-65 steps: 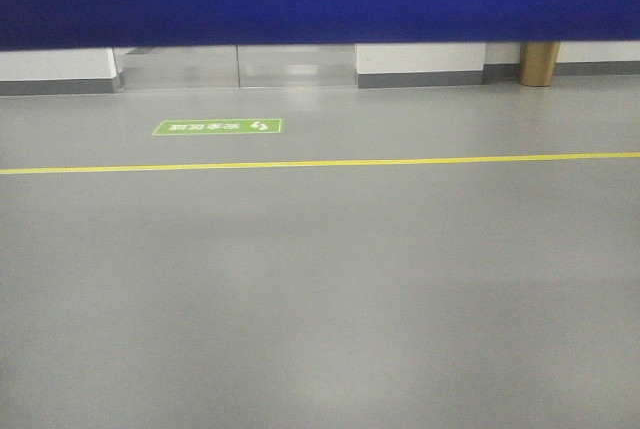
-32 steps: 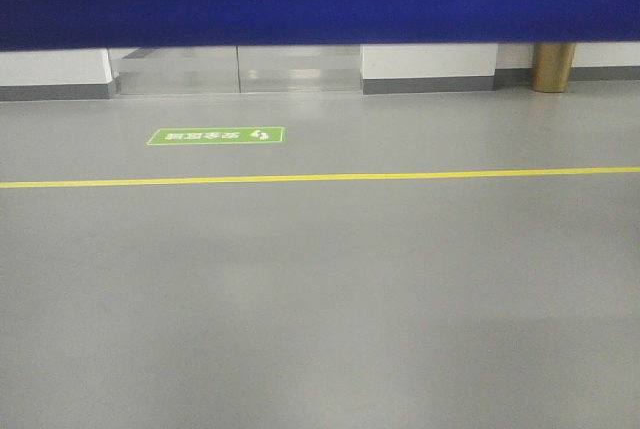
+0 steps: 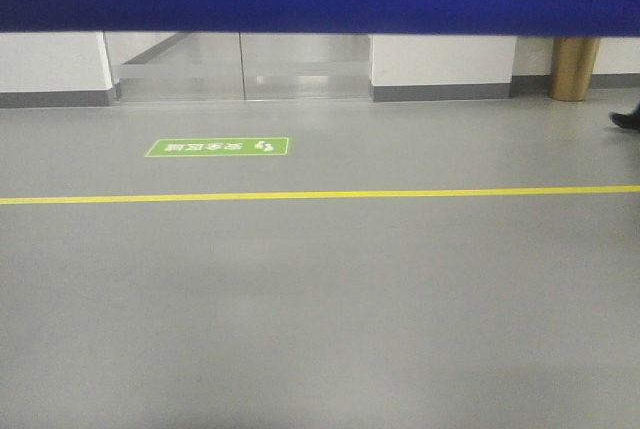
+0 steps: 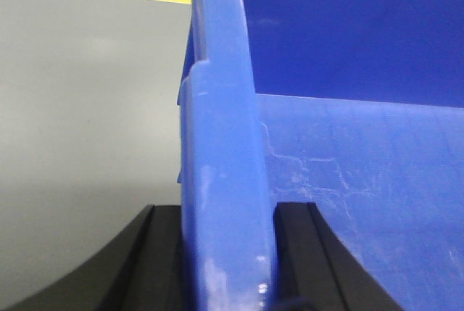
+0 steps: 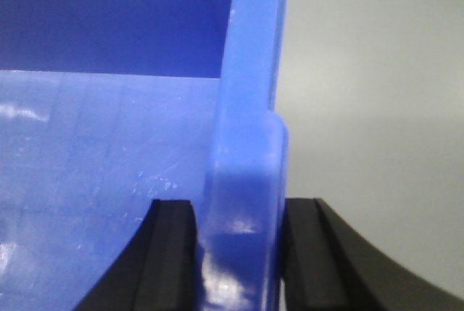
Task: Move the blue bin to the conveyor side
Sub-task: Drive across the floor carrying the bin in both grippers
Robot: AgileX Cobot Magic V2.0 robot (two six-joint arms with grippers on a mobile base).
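Already held: the blue bin (image 4: 348, 180) hangs between the two arms, above the grey floor (image 3: 320, 309), and its side fills the top of the front view as a dark blue band.
Left gripper (image 4: 226, 256): pressed on the bin's left rim, one black finger outside the wall and one inside (the rim runs straight away from the camera).
Right gripper (image 5: 239, 253): pinching the opposite rim in the same way, its pads on both faces of the wall.
Key relation: the bin's body lies between the two claws, so both arms are equally near, each at one end.
Conveyor: not visible in any view; I cannot tell on which side it lies.
Ahead: a yellow line (image 3: 320, 193) crosses the floor, with a green floor sign (image 3: 218, 147) behind it.
Judgement: the carry depends on both grips moving together, otherwise the bin may tilt.
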